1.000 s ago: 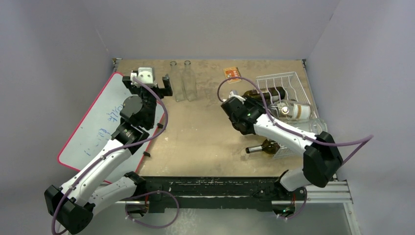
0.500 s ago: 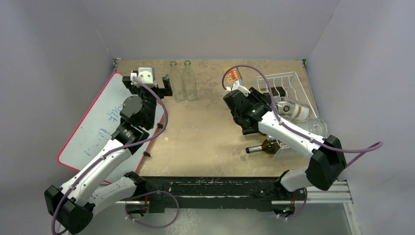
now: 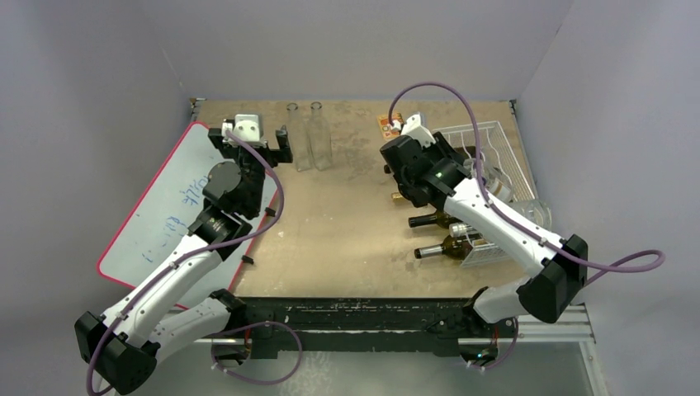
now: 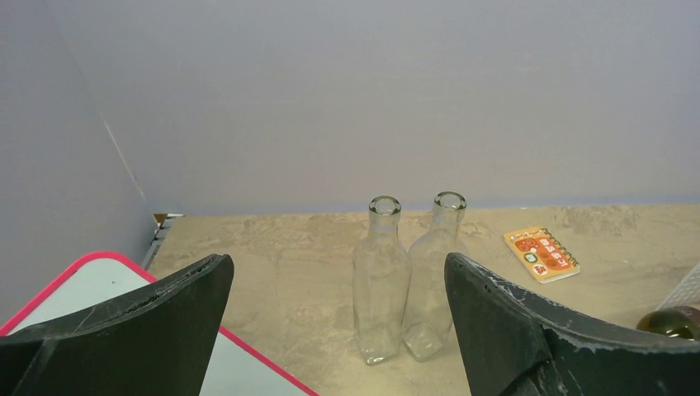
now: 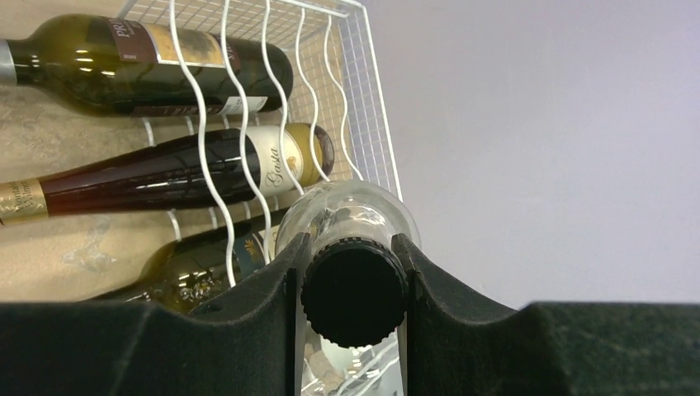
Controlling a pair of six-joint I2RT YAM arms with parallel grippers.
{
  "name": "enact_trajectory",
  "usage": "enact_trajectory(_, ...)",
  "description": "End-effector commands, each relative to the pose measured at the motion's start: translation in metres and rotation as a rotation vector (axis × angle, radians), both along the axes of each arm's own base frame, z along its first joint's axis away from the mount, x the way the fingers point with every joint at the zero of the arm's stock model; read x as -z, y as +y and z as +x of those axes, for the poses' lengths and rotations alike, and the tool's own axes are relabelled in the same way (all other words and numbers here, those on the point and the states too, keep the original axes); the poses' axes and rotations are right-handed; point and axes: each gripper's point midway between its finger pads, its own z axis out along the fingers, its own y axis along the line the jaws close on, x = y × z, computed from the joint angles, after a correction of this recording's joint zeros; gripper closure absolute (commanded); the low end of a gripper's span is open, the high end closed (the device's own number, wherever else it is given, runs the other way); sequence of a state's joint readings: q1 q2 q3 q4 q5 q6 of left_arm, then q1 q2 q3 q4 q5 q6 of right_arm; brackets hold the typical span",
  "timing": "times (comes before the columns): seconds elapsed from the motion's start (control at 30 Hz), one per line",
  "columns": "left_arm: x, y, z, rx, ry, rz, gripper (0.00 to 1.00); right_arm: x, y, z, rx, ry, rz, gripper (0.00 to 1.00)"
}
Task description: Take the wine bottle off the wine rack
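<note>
The white wire wine rack [image 3: 494,136] stands at the table's far right, and its wavy cradles fill the right wrist view [image 5: 241,115]. My right gripper [image 3: 456,161] [image 5: 355,289] is shut on the black screw cap of a clear wine bottle [image 5: 347,210], whose body [image 3: 494,180] rests on the rack's top tier. Four dark bottles lie in the lower cradles [image 5: 148,58] [image 5: 165,175] [image 5: 194,272]. My left gripper [image 3: 257,140] [image 4: 338,330] is open and empty at the far left, away from the rack.
Two empty clear glass bottles [image 3: 309,140] [image 4: 404,280] stand upright at the back middle. An orange notebook [image 3: 390,124] [image 4: 541,254] lies to the right of them. A red-edged whiteboard [image 3: 161,210] lies at the left. Dark bottle necks [image 3: 429,221] [image 3: 433,249] stick out of the rack's left side.
My right wrist has swung up and toward the far side with the clear bottle's cap in its jaws, uncovering another dark bottle neck. The left arm has not moved.
</note>
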State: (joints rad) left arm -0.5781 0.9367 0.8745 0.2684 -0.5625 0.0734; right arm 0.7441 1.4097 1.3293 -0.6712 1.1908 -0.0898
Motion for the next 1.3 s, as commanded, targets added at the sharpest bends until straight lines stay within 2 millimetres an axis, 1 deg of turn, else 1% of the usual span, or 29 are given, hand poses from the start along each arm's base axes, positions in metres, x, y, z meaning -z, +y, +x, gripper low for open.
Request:
enact_trajectory(0.0,-0.017,-0.003,-0.003,0.017,-0.047,-0.01,0.0,-0.032,-0.012,-0.011,0.104,-0.131,0.068,1.0)
enact_trajectory(0.1,-0.016,-0.004,-0.003,0.017,-0.045,-0.007,0.0,-0.039,-0.013,-0.012,0.123,-0.164,0.108,1.0)
enact_trajectory(0.3,-0.019,-0.004,-0.005,0.02,-0.051,-0.011,0.0,-0.059,-0.02,-0.018,0.148,-0.243,0.158,1.0)
enact_trajectory(0.47,-0.022,-0.005,-0.008,0.03,-0.062,-0.027,0.0,-0.088,-0.019,-0.013,0.098,-0.335,0.215,1.0)
enact_trajectory(0.63,-0.024,-0.008,-0.01,0.042,-0.059,-0.039,0.0,-0.116,-0.024,-0.014,0.053,-0.428,0.297,1.0)
enact_trajectory(0.7,-0.023,-0.005,-0.01,0.029,-0.057,-0.042,0.0,-0.128,-0.026,-0.015,0.032,-0.46,0.317,1.0)
enact_trajectory(1.07,-0.019,-0.002,-0.007,0.0,-0.045,-0.031,0.0,-0.155,-0.021,-0.012,-0.04,-0.499,0.38,1.0)
enact_trajectory(1.2,-0.017,-0.003,-0.005,-0.002,-0.037,-0.022,0.0,-0.164,-0.012,-0.008,-0.078,-0.508,0.431,1.0)
enact_trajectory(1.27,-0.017,-0.002,-0.005,-0.007,-0.036,-0.018,0.0,-0.174,-0.005,-0.005,-0.115,-0.52,0.475,1.0)
